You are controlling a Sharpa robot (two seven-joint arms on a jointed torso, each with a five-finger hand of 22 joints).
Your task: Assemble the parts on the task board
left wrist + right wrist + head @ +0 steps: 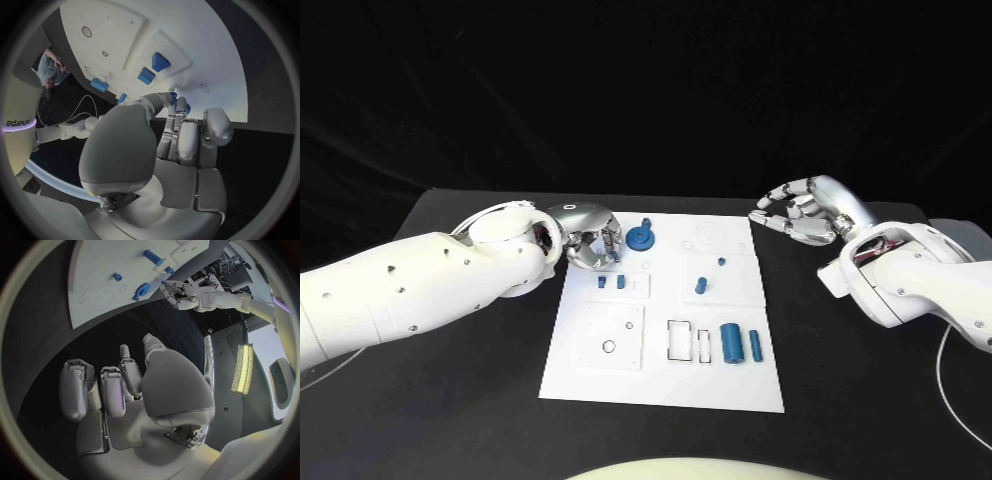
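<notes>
Left robot hand [593,243] pinches a small blue part [172,96] at the board's [733,385] far-left corner; right robot hand [798,211] hangs released. The part looks light, rigid, slippery: pinch its sides.

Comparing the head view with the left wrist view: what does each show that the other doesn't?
Head view alone: the right hand curled beyond the task board's far right corner, holding nothing, plus the round blue part and the two upright blue cylinders. Both views: the left hand's fingertips seemingly pinching a small blue part. Both show the left hand, the board, and the two small blue blocks.
</notes>
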